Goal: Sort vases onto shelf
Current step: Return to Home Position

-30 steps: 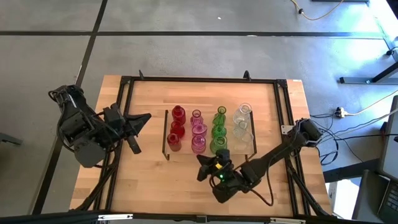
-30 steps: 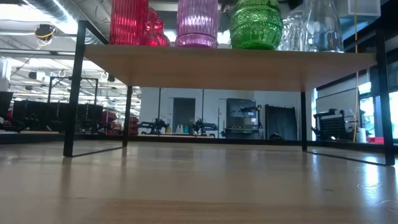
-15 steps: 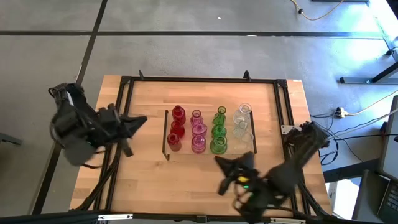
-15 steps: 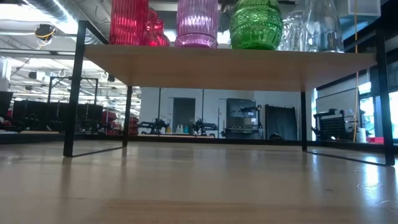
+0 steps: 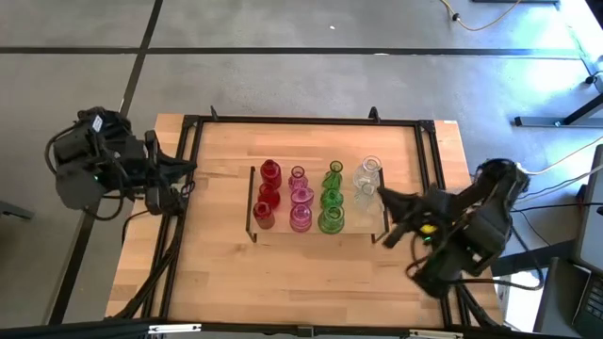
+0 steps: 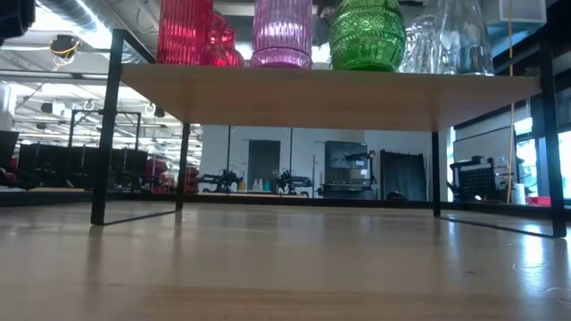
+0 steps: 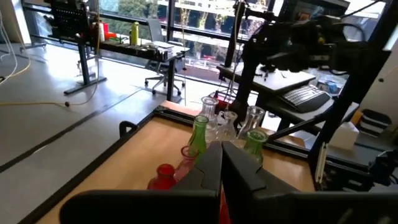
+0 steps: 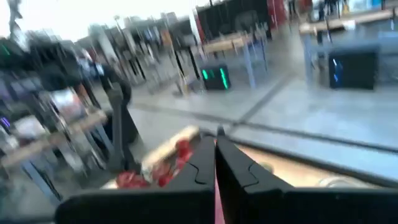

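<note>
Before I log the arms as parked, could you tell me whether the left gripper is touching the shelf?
Apart. The high view shows bare table between the left gripper, near that table's left edge, and the shelf.

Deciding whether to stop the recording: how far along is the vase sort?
Looks done: red vases, pink vases, green vases and clear vases stand in colour rows on the shelf. In hand: nothing; left hand and right hand are shut, empty, at opposite sides of the table. Left: probably just parking the arms.
</note>
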### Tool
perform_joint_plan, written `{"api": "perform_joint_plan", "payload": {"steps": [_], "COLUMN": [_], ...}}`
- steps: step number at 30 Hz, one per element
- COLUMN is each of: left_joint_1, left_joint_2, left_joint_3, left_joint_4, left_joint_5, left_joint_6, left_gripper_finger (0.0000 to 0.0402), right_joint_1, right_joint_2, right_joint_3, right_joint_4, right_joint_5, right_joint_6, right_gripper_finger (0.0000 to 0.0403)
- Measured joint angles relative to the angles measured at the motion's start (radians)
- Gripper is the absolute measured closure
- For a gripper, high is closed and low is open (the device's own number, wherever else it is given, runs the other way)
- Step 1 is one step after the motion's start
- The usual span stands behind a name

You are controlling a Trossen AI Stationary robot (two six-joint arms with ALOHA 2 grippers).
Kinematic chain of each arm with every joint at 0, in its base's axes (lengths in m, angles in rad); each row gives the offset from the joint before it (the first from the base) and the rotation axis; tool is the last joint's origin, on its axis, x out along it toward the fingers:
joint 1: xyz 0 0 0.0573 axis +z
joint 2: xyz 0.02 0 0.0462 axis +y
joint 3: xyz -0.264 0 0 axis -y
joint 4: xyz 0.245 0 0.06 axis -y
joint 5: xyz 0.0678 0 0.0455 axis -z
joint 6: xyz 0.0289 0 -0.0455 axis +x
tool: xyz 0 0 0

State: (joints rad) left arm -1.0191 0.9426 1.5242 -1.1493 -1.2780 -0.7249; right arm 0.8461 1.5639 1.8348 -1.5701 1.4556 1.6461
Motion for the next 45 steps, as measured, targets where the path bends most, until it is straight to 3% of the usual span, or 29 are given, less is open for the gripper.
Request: {"api": "perform_joint_plan", "payload": {"steps": [2,6,11,19,27,31,37,40,45], "left_joint_1": [-0.008,-0.022,-0.035,-0.036,-0.044,-0.074,-0.144,-0.156,-0.167], "left_joint_2": [-0.034,-0.127,-0.279,-0.558,-0.886,-0.934,-0.927,-0.938,-0.939], "left_joint_3": [-0.048,-0.185,-0.344,-0.537,-0.838,-0.991,-1.223,-1.273,-1.274], "left_joint_4": [0.0,0.03,0.124,0.165,0.168,0.15,0.24,0.219,0.267], "left_joint_5": [-0.002,0.005,0.005,-0.077,-0.155,-0.249,-0.084,-0.015,0.036], "left_joint_6": [-0.005,-0.059,-0.079,-0.064,-0.202,-0.376,-0.624,-0.716,-0.647], "left_gripper_finger": [0.0401,0.0401,0.0402,0.0401,0.0402,0.0402,0.0401,0.0401,0.0401], "right_joint_1": [0.02,0.081,0.099,0.096,0.097,0.097,0.096,0.096,0.096], "right_joint_2": [-0.093,-0.298,-0.478,-0.739,-0.857,-0.906,-0.96,-0.967,-0.967], "right_joint_3": [-0.143,-0.405,-0.557,-0.619,-0.626,-0.626,-0.626,-0.627,-0.627], "right_joint_4": [-0.002,-0.002,-0.002,-0.002,0.0,-0.001,-0.001,-0.001,-0.001], "right_joint_5": [0.065,0.079,0.08,0.073,0.064,0.065,0.067,0.071,0.073], "right_joint_6": [0.098,0.24,0.225,0.017,-0.186,-0.223,-0.245,-0.245,-0.244], "right_gripper_finger": [0.0403,0.0403,0.0403,0.0403,0.0403,0.0403,0.0403,0.0403,0.0403]}}
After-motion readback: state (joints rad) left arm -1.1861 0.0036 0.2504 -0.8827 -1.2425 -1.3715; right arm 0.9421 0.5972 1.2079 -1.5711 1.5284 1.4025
